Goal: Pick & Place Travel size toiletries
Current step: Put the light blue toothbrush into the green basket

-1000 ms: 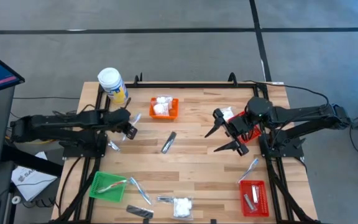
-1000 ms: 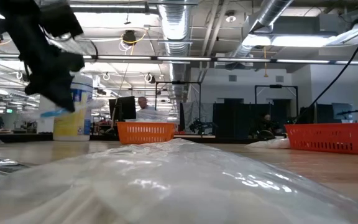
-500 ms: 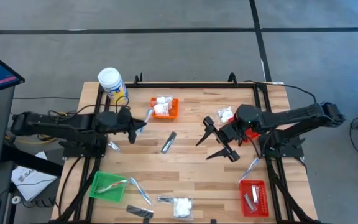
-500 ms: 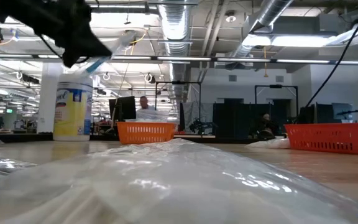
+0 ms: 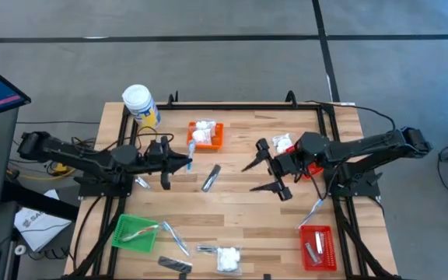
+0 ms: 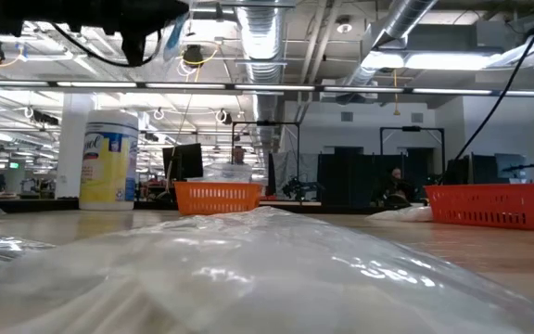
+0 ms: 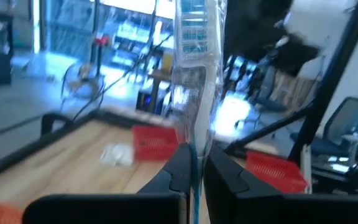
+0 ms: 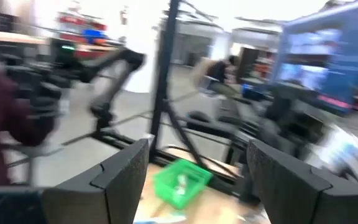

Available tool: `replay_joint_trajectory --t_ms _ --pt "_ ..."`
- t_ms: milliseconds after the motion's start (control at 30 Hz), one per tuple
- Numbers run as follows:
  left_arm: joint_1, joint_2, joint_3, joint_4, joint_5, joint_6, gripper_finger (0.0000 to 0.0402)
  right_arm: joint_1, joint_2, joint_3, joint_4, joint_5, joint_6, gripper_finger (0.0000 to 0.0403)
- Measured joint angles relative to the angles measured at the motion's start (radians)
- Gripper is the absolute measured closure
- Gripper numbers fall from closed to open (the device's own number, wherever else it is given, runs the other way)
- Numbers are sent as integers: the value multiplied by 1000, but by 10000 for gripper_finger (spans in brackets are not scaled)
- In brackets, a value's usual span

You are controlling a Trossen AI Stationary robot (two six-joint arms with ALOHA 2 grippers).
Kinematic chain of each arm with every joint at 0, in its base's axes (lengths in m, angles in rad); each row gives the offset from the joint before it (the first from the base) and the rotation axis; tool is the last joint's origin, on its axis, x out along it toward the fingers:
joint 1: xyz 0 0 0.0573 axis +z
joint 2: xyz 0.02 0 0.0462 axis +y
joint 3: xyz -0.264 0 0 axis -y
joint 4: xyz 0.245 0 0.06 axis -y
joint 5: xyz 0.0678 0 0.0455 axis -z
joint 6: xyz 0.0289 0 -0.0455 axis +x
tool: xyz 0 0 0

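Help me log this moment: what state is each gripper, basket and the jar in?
left gripper: shut on clear-wrapped stick
right gripper: open, empty
orange basket: holds white packets
green basket: holds a stick
red basket: holds sachets
jar: upright, lidded

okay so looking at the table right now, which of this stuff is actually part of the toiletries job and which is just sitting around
Part of the job:
- clear-wrapped stick pinched in the shut left gripper
- dark sachet mid-table
- white packet at the near edge
- white packets in the orange basket
- right gripper, open and empty
- green basket
- red basket

Just lying about:
- yellow-labelled jar
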Motion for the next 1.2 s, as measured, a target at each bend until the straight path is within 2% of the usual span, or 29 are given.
replay_joint_trajectory --t_ms 100,167,333,600,767,1033,1200 --pt "-33 23 -3 70 0 50 391 -2 0 0 5 135 -4 137" --pt "-56 39 -4 117 0 87 391 -4 0 0 10 187 -5 137" --pt "-91 74 -4 199 1 142 391 4 55 2 54 186 -17 137" --pt "-109 77 -4 225 0 153 392 -1 247 160 -5 186 -11 137" --pt "-130 77 -4 232 4 180 392 -23 367 277 -67 186 50 137" --pt "-154 77 -4 252 3 220 392 -49 519 374 -62 156 100 137" --pt "-154 78 -4 253 3 229 392 -47 555 404 -25 139 96 137"
